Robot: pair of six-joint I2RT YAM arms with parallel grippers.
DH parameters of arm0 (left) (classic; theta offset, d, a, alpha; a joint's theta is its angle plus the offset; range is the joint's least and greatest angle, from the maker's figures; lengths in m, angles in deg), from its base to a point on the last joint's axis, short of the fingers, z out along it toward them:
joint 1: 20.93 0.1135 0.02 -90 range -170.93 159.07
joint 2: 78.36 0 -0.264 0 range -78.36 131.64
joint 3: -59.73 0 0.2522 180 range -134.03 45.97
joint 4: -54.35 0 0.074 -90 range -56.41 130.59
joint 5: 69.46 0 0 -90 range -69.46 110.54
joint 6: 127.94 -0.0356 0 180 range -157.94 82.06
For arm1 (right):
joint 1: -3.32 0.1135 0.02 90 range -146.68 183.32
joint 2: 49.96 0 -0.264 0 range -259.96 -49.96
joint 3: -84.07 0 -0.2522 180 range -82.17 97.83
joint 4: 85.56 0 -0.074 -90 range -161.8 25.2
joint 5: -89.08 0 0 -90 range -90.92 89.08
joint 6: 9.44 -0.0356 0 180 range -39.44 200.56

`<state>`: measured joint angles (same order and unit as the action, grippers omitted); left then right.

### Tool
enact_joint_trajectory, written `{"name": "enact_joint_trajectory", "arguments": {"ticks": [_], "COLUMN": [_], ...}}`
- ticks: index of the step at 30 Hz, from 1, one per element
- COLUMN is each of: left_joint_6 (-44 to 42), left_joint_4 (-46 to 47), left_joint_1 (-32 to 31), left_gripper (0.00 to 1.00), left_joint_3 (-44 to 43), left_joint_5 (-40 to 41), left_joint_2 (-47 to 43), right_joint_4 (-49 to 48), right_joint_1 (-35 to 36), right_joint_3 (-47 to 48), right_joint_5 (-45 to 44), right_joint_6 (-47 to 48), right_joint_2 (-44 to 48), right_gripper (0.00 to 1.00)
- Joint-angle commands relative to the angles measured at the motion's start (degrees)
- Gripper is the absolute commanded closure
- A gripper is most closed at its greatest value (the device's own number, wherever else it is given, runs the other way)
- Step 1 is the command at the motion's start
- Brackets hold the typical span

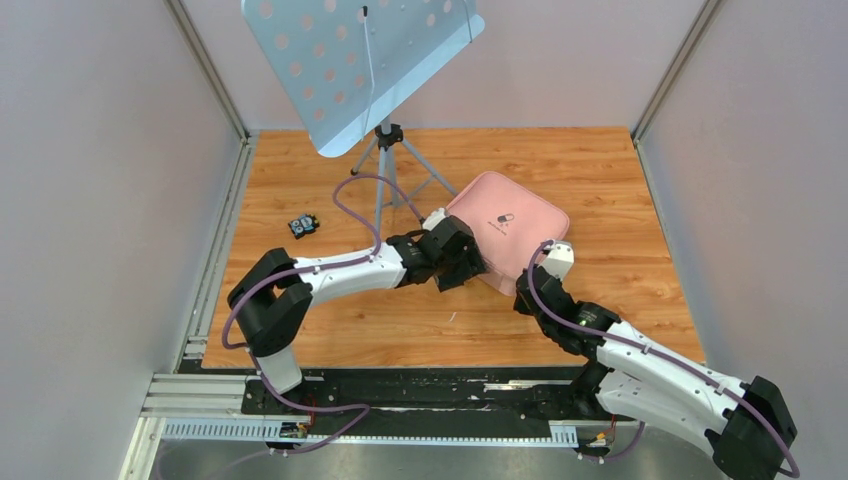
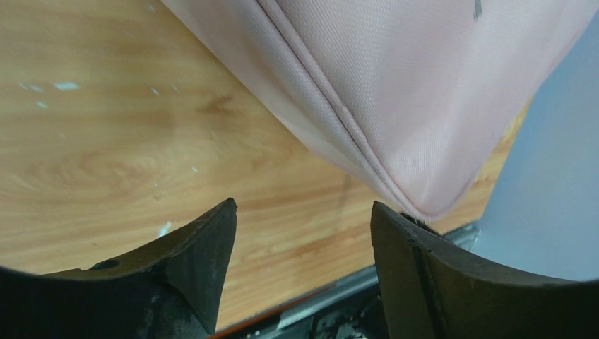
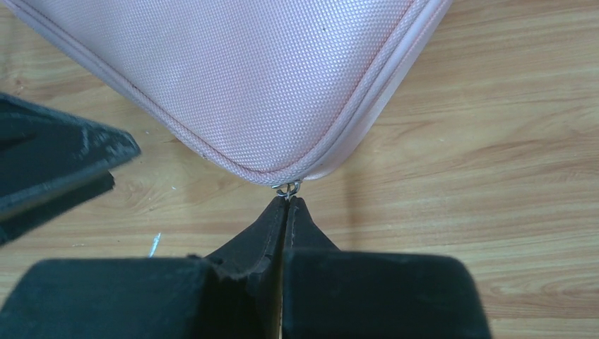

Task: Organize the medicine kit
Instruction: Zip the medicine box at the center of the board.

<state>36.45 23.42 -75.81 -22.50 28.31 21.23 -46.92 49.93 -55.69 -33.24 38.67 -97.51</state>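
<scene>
Medicine kit [image 1: 510,232] lies flat and zipped on the wooden table [image 1: 620,180], logo side up, one rounded corner pointing toward my bases. The music stand [image 1: 350,70] has its tripod feet just off the kit's far-left side. A small dark-and-blue item [image 1: 303,225] sits well apart to the kit's left, too small to identify. Right gripper [image 3: 286,206]: fingers pressed together at the kit's near corner, pinching the zipper pull [image 3: 287,188], whose small metal ring shows right at the tips against the piping. My reasoning: the pull is the only handle on the zip, and a fingertip pinch lets me drag it along the seam. Left gripper [image 2: 304,208]: fingers spread with nothing between them, tips just beside the kit's near-left edge. One finger [image 2: 424,268] sits close under the rounded corner; I cannot tell whether it touches. I judge it is posted there to brace the soft case so it neither slides nor swings when the zip is drawn, but with the jaws apart it grips nothing now. The seam reads closed along every edge in view, so the zip is not yet run and the contents are unsorted. The next move calls for a pull along the seam line, not upward, or the case may lift. Main risk is the small pull slipping out of the pinch
</scene>
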Motion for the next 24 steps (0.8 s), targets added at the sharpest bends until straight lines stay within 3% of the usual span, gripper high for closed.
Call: {"name": "enact_joint_trajectory", "arguments": {"ticks": [1,12,21,24], "left_joint_6": [2.52,10.72,19.2,21.44], "left_joint_4": [2.63,9.44,17.48,20.23], "left_joint_1": [-1.87,-1.84,-1.82,-1.82], "left_gripper": [0.21,0.38,0.4,0.51], "left_joint_3": [-2.2,-3.21,-1.27,-0.3], "left_joint_5": [-3.23,-0.47,-3.99,-4.55], "left_joint_2": [-0.18,2.43,7.36,7.9], "right_joint_4": [-2.83,-4.26,-5.43,-5.95], "right_joint_1": [-0.09,-0.11,-0.12,-0.12], "right_joint_3": [2.27,1.58,1.23,1.17], "right_joint_5": [1.5,3.06,3.48,3.83], "right_joint_6": [0.76,0.77,0.85,0.84], "right_joint_2": [0.4,0.36,-0.58,-0.95], "right_gripper": [1.0,1.0,1.0,1.0]}}
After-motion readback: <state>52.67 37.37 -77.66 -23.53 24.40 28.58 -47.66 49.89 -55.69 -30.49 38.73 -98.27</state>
